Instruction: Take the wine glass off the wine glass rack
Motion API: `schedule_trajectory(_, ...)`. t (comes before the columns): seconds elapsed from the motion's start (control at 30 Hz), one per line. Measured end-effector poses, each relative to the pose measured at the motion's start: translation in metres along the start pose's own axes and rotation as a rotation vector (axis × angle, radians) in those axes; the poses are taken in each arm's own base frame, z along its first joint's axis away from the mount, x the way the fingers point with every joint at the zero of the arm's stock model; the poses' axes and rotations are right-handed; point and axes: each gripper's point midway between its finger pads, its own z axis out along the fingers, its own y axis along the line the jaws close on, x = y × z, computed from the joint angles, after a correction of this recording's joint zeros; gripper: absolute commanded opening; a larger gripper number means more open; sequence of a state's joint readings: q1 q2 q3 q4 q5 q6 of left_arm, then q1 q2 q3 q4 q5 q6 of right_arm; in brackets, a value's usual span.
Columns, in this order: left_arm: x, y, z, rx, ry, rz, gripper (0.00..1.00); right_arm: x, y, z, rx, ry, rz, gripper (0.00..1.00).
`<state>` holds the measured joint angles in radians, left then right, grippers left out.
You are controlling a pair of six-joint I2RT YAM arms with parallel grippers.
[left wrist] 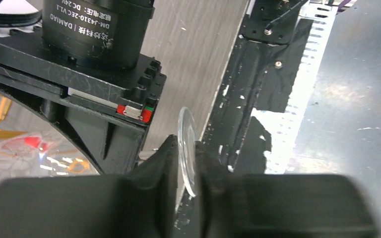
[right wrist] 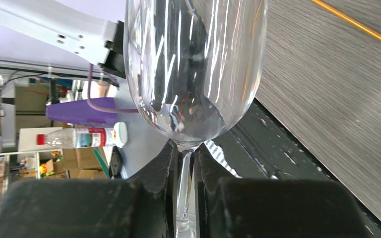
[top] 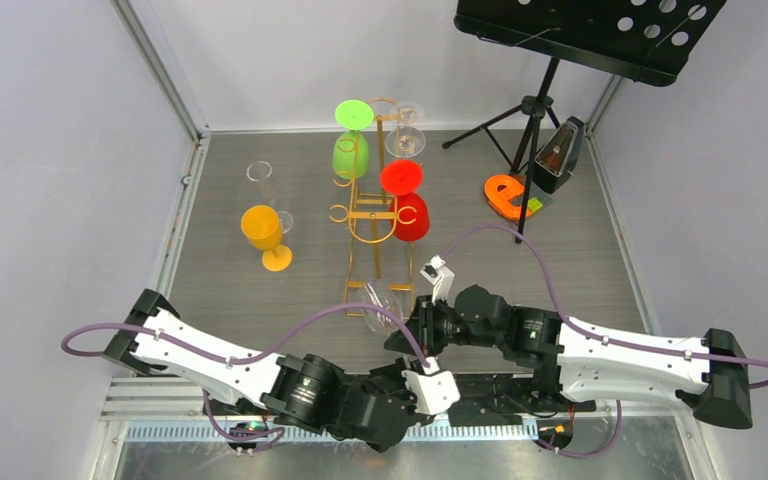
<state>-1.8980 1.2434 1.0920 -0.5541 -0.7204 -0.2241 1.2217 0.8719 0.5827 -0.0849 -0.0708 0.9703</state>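
Right gripper [right wrist: 184,163] clamped on wine glass [right wrist: 193,64] stem, left gripper [left wrist: 186,163] pinching its foot. I read a two-handed steadying hold, glass off the wine glass rack [top: 370,214] hooks.

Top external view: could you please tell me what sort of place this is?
Probably a robotics lab test cell: panel walls box in a table, two robot arms sit at its edge, and staged props include the wine glass rack and a music stand.
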Motion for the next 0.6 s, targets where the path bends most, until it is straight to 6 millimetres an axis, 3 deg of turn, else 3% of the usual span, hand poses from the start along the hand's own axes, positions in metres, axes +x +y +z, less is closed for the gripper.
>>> schedule_trajectory(0.17,0.001,-0.011,0.005,0.029,0.007,0.001,0.57,0.010,-0.017,-0.003,0.053,0.030,-0.024,0.06)
schedule_trajectory(0.33,-0.003,-0.020,0.007,0.061,-0.004,-0.031,0.75,0.010,-0.024,-0.009,0.075,0.029,-0.063,0.06)
schedule_trajectory(0.47,-0.005,-0.020,0.012,0.073,-0.018,-0.079,0.81,0.012,-0.035,-0.014,0.120,0.039,-0.121,0.06)
schedule_trajectory(0.6,0.005,-0.011,0.020,0.086,-0.018,-0.151,0.84,0.009,-0.049,-0.021,0.194,0.047,-0.214,0.06)
